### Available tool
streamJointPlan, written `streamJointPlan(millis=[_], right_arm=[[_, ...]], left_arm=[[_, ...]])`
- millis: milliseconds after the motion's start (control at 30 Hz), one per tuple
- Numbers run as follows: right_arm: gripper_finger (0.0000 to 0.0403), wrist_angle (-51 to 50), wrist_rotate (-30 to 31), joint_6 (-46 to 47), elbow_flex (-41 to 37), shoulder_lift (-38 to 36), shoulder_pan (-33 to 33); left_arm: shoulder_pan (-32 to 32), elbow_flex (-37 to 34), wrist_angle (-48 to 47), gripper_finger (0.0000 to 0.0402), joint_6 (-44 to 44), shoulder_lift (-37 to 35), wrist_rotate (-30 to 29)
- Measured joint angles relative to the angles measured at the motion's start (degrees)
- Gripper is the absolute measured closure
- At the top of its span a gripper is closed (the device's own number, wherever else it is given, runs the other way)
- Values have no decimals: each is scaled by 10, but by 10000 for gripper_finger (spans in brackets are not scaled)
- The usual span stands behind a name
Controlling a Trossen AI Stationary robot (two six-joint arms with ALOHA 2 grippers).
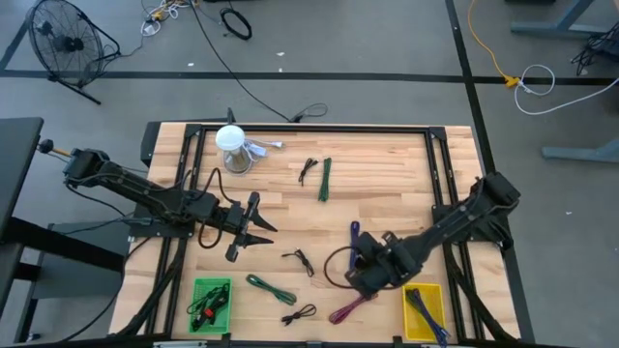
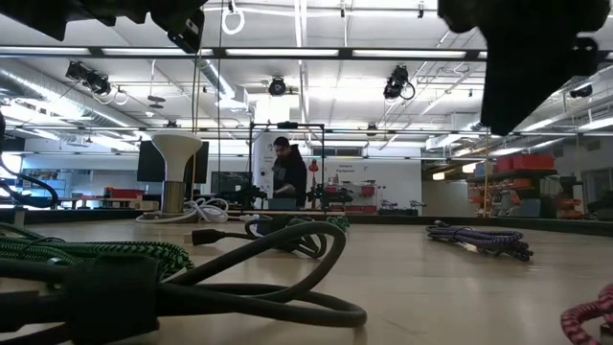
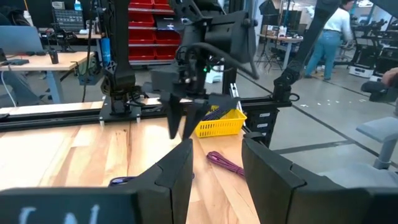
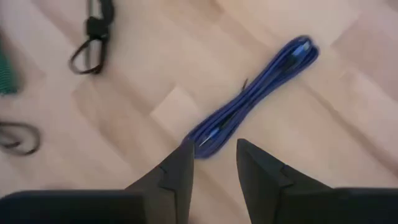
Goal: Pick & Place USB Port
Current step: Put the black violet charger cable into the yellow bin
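Fingers (image 4: 177, 174) of right gripper (image 4: 211, 146) spread apart in the right wrist view, nothing between them. Just beyond the tips, flat on the wooden table (image 4: 155, 43): blue USB cable (image 4: 255, 93), bundled, untouched. Farther off, a small black cable (image 4: 93, 34).

From the left wrist: left gripper (image 3: 217, 146) likewise parted and empty, raised over the table. Facing it across the boards, the right arm's tips pointing down, with a yellow basket (image 3: 217, 121) behind and a magenta cable (image 3: 224, 163) on the wood.

From above: left gripper at the table's left-middle, aimed toward the centre. Right gripper at the lower right, next to a black cable loop (image 1: 337, 263), with the blue bundle just off its tips toward the table's middle. Green basket (image 1: 211, 302) at the near left edge, yellow one at the near right, well apart from the blue bundle.

At table height: blue bundle lying on the right, thick black loop up close, a person (image 2: 289, 172) standing far behind.
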Motion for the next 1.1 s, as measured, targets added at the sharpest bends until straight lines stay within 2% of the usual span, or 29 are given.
streamJointPlan(millis=[267,433,800,1100], right_arm=[[269,2,9,-20,0,51,-41],[242,4,25,-15,0,88,-58],[184,2,17,33,0,137,-80],[179,7,14,72,2,174,-79]], left_arm=[[0,0,-3,259,-10,0,0],[0,0,-4,259,-10,0,0],[0,0,-5,259,-11,0,0],[0,0,-14,259,-15,0,0]])
